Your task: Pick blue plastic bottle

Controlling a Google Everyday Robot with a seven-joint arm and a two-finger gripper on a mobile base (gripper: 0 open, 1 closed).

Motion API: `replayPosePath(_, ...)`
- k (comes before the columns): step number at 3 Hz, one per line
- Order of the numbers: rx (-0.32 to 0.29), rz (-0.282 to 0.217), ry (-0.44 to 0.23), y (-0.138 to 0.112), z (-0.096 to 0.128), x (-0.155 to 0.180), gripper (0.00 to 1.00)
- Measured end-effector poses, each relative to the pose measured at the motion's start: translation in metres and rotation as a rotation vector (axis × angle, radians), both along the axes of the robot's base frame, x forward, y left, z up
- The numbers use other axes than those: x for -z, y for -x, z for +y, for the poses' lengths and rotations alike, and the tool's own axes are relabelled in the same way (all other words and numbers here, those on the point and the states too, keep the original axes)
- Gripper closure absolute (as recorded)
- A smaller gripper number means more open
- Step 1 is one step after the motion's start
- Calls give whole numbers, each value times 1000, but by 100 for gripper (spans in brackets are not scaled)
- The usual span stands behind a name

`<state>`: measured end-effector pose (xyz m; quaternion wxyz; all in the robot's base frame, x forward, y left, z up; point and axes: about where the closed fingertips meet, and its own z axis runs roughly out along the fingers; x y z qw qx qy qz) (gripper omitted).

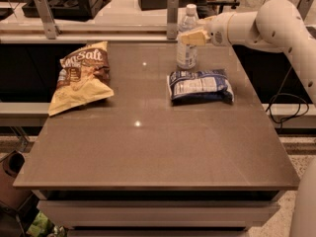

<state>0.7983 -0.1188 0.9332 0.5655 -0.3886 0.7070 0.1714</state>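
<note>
The blue plastic bottle (187, 43) is clear with a white cap and a pale label. It stands upright at the far middle of the brown table (158, 147). My gripper (193, 36) reaches in from the right on the white arm (266, 23). Its yellowish fingers (190, 36) are closing across the bottle's upper body. The bottle's base is at or just above the tabletop.
A flat blue-white snack packet (200, 85) lies just in front of the bottle. A yellow-brown chips bag (81, 75) lies at the far left. A metal rail with posts (172, 14) runs along the table's far edge.
</note>
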Motion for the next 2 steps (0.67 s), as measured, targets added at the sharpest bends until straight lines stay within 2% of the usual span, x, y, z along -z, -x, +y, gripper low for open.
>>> replayPosePath(1,-4,2,-1,0,3,1,88)
replayPosePath(2,-8,4,-1,-1,6,3,100)
